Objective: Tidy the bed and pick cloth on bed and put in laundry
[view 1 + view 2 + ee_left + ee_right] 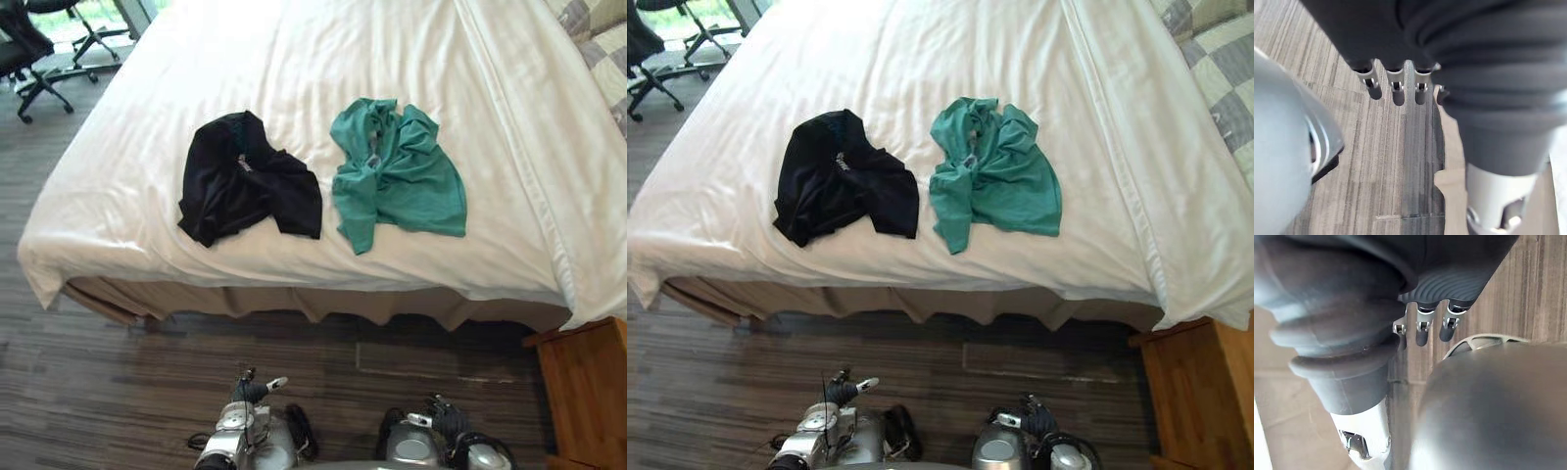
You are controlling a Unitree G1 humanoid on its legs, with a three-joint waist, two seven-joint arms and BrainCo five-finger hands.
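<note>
A crumpled black cloth (247,179) lies on the white bed (294,59) near its front edge. Just to its right lies a crumpled green cloth (394,169), almost touching it. Both my hands hang low by my sides over the wooden floor, well short of the bed. My left hand (1395,88) has its fingers straight and holds nothing. The fingers of my right hand (1422,330) are relaxed too, with nothing in them.
A wooden bedside cabinet (588,392) stands at the bed's near right corner. Checked pillows lie at the far right of the bed. Black office chairs (34,54) stand on the floor at the far left.
</note>
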